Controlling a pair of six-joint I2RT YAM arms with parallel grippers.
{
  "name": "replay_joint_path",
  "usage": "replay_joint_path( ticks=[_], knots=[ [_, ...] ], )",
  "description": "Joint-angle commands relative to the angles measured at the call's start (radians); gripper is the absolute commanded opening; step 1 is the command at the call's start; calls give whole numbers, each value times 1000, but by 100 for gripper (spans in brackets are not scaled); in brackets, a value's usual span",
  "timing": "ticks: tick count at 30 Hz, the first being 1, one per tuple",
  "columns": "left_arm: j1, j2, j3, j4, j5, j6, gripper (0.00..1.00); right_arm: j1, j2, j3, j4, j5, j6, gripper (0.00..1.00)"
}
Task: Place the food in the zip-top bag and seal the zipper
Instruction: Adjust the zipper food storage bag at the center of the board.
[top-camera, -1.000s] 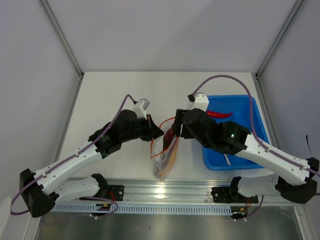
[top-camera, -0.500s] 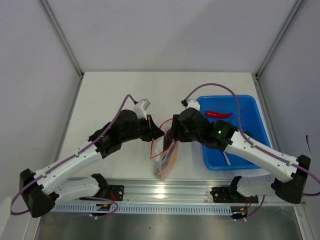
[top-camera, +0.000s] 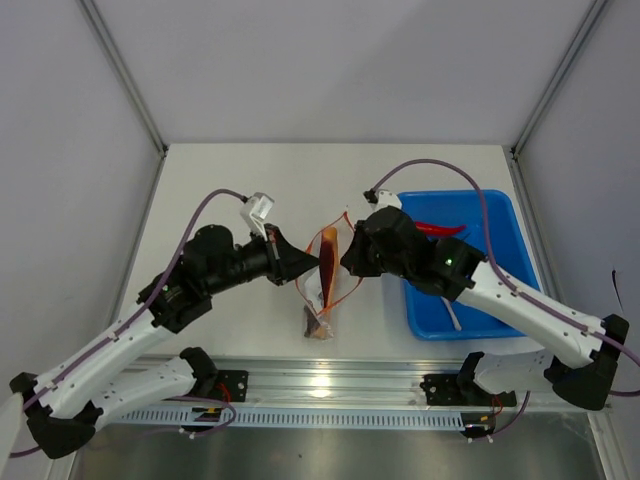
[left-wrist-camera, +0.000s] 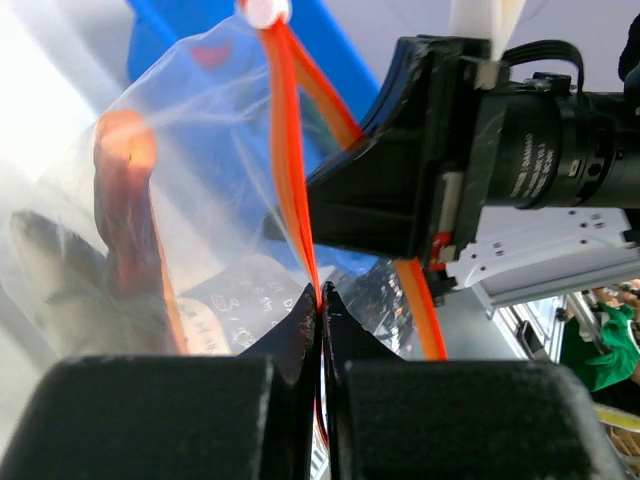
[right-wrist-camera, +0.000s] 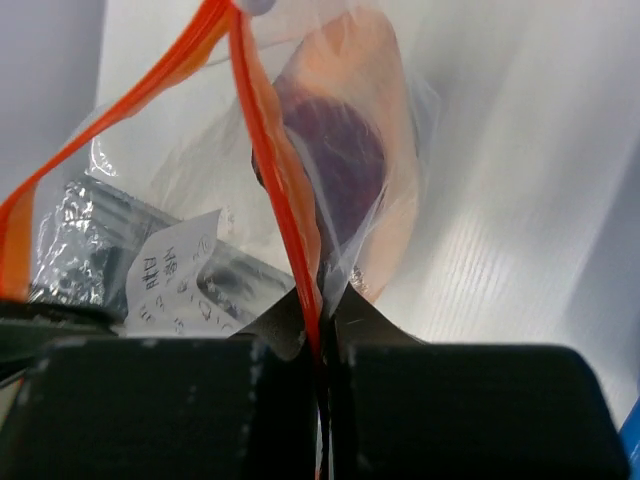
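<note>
**Stretching the bag mouth between two claws**

Holding the left gripper (top-camera: 316, 264) still, higher above the table than a second ago, and pulling the zip-top bag (top-camera: 320, 290) into a narrower, tauter shape than before. Pinching the zipper (left-wrist-camera: 288, 150) with that left claw, fingers pressed together on the orange-red strip at the side of the bag away from the tray. Clamping the same strip with the right gripper (right-wrist-camera: 322, 300) on the side facing the tray, jaws likewise closed tight on it. Holding the bag up by its mouth just beside the tray's left wall, bottom end hanging low over the table (top-camera: 200, 190). Carrying the sausage in yellow bun (right-wrist-camera: 340, 170) inside the clear plastic, along with something darker lower down, too blurred to name. Leaving the red chili (top-camera: 436, 229) lying in the far part of the tray, apart from the bag.
</note>
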Motion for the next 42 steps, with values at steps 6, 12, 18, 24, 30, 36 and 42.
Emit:
replay_joint_path(
  ticks=[6,12,18,24,30,36,42],
  knots=[
    [1,136,-119,20,-23,-17,1,-58,-23,-148,99,-32,8,0],
    [14,182,-35,-26,-23,21,1,-98,50,-113,87,-49,-61,0],
    [14,101,160,-65,10,34,0,-55,34,85,-8,12,-110,0],
    [15,64,46,-40,6,-6,1,-36,-16,15,38,-31,-97,15],
    [15,116,-85,4,1,-31,1,-64,45,-60,59,-52,-100,17],
    [20,128,-7,-32,-23,9,1,-67,79,-27,72,-69,-128,21],
    [21,121,35,-49,-37,35,1,-75,-7,38,53,-1,-160,50]
  ],
)
